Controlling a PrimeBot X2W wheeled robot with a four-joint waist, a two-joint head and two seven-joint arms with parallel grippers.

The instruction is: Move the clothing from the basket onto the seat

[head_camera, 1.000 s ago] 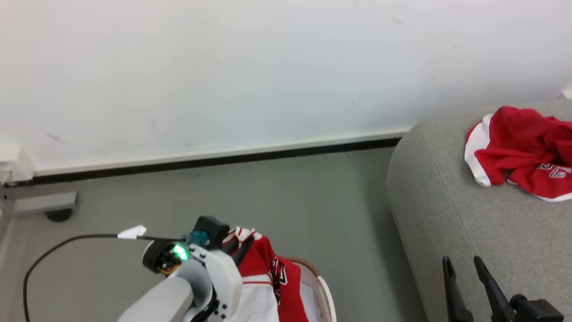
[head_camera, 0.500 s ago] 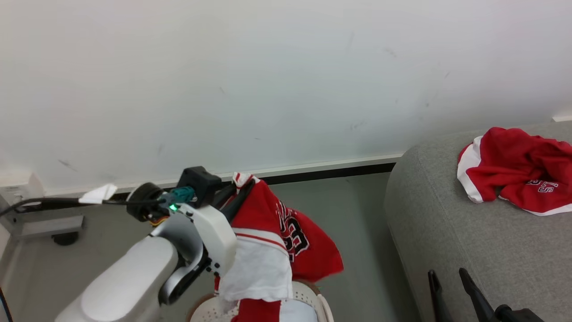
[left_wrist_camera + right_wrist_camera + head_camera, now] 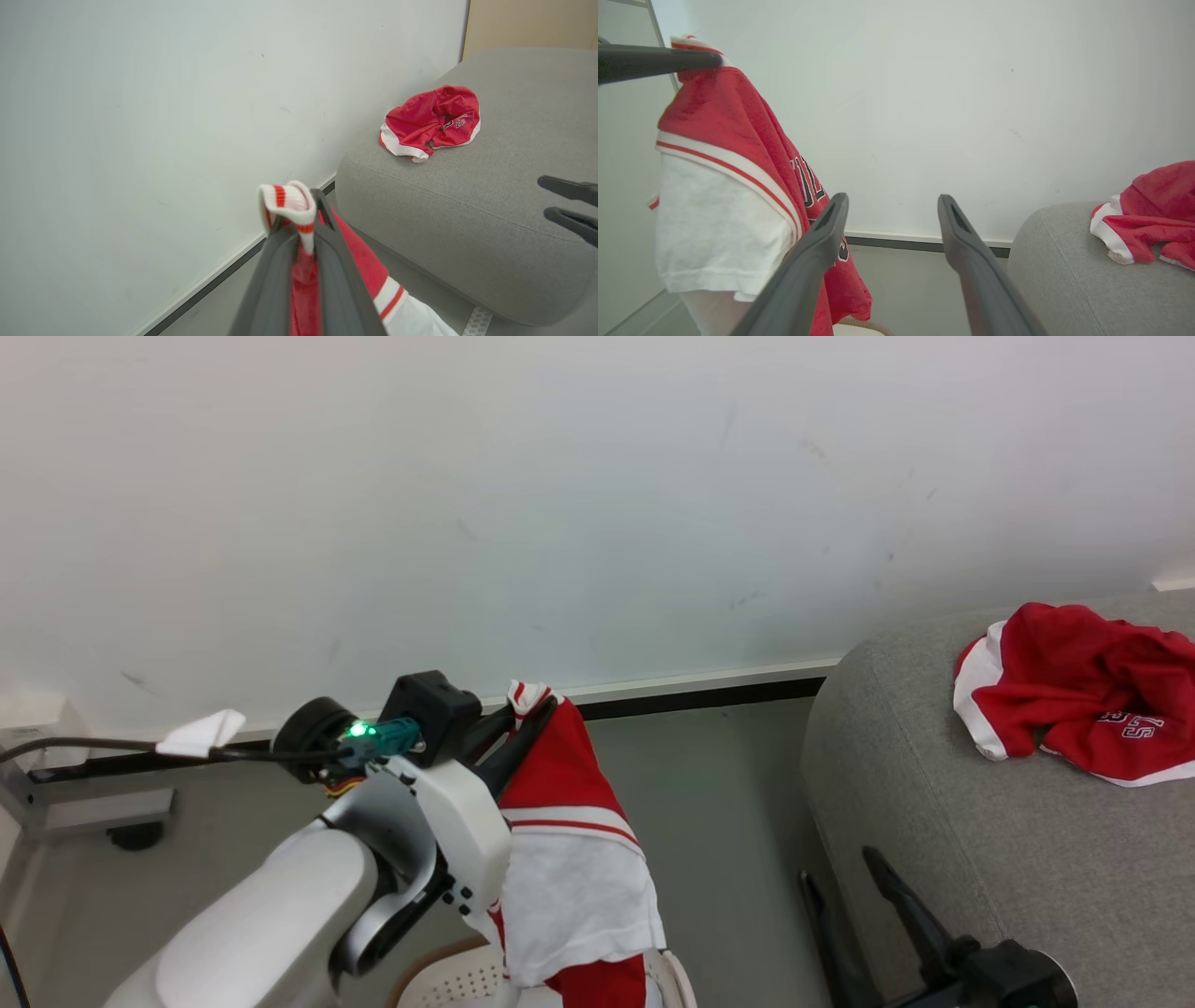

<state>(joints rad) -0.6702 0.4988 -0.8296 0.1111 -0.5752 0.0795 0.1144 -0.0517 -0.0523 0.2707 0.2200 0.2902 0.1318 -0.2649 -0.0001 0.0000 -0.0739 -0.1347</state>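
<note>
**Jersey held high, seat off to the right**

The left end effector (image 3: 532, 705) is clamped on the striped collar trim of a red jersey (image 3: 571, 859). The jersey hangs straight down from that pinch with its long axis vertical, and its lower part is over the basket (image 3: 448, 980). I cannot tell whether the hem is clear of the rim.

The seat (image 3: 934, 821) lies to the robot's right of the hanging jersey, well apart across a strip of bare floor (image 3: 719, 803). Another jersey (image 3: 1083, 700) lies crumpled on it near the wall (image 3: 597, 504).

The right end effector (image 3: 840, 873) has its fingers spread apart and holds nothing. It stands between the held jersey and the seat, just beside the seat's rounded edge.

The right arm is nearer the seat, but the left has the grip. The coming move looks like a handover of the jersey to the right end effector.
</note>
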